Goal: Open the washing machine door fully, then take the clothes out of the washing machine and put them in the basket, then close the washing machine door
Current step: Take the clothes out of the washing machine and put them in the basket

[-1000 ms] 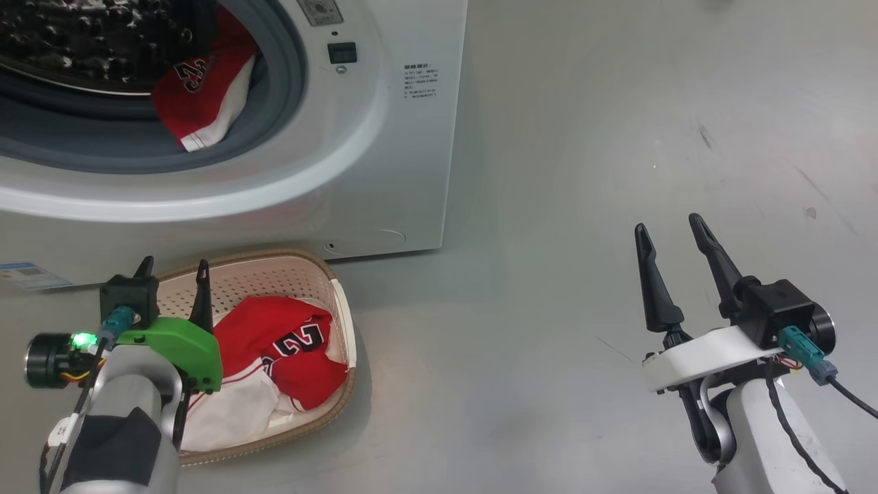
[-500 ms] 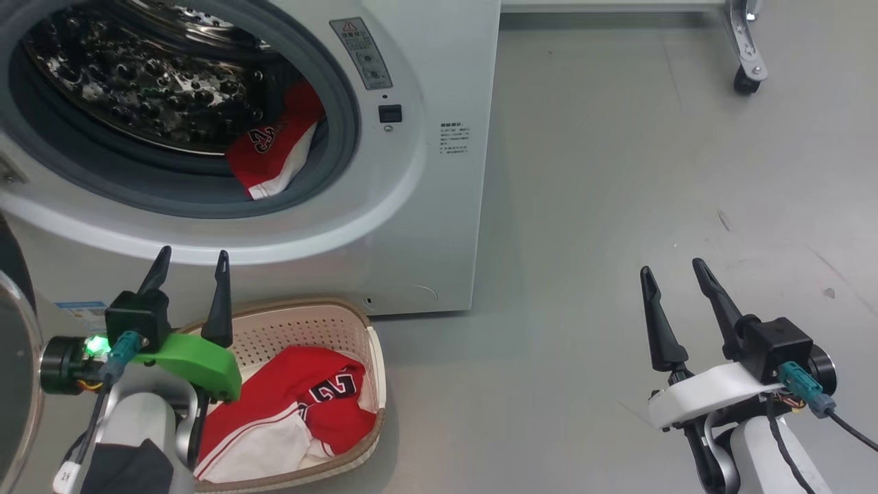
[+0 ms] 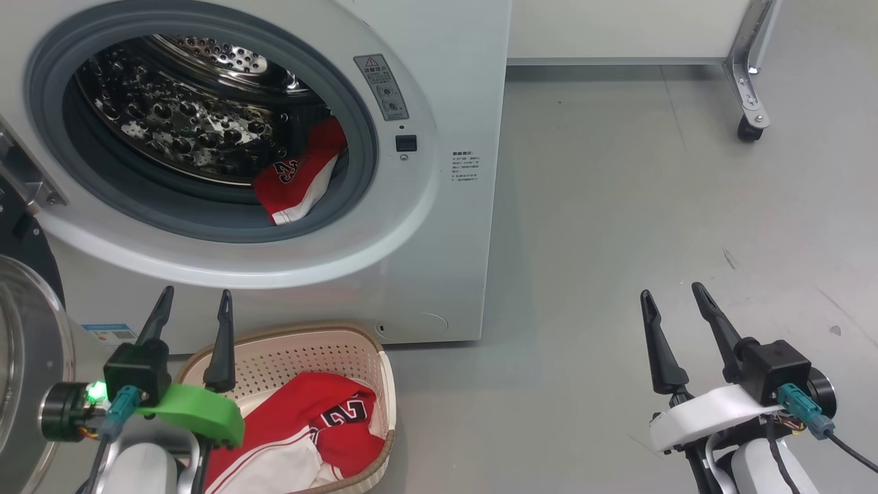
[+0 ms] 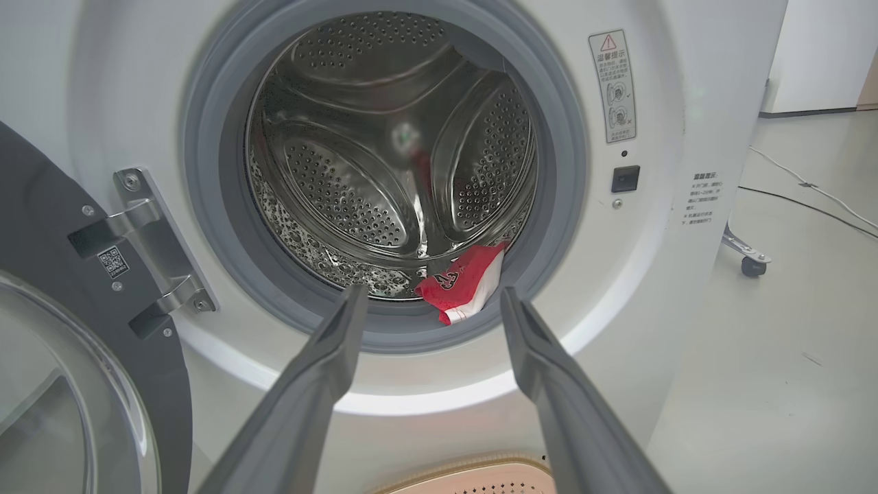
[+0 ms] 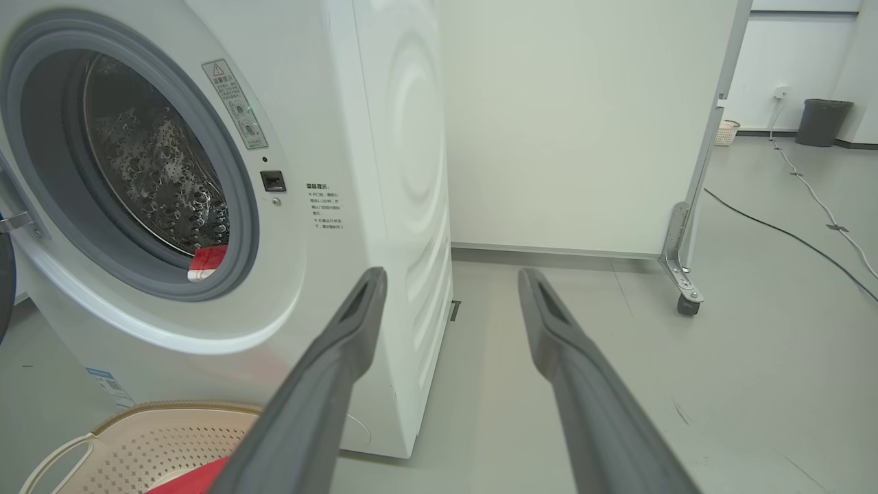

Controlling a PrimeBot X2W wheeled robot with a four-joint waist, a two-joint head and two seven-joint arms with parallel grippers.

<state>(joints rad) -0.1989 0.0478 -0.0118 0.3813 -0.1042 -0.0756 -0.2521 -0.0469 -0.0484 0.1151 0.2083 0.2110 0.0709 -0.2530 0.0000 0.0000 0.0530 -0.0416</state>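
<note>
The white washing machine [image 3: 453,89] [image 4: 686,82] [image 5: 384,137] has its door [image 3: 24,357] [image 4: 62,384] swung open at the left. A red and white garment [image 3: 298,182] [image 4: 463,281] [image 5: 206,262] lies at the drum's lower right lip. More red clothes [image 3: 302,429] [image 5: 195,477] fill the cream basket [image 3: 309,343] [image 5: 158,425] on the floor before the machine. My left gripper [image 3: 194,302] [image 4: 429,298] hangs open and empty above the basket's left end, below the drum mouth. Off to the right over bare floor, my right gripper [image 3: 672,295] [image 5: 453,278] is open and empty.
A white partition on a castor foot [image 3: 748,127] [image 5: 686,302] stands behind and right of the machine. Cables [image 5: 789,233] run across the grey floor further right, near a dark bin [image 5: 826,120] and a small basket [image 5: 726,132].
The head camera has tilted up, so the machine and basket sit lower in view. My left gripper has risen well over the basket. Both grippers stay open.
</note>
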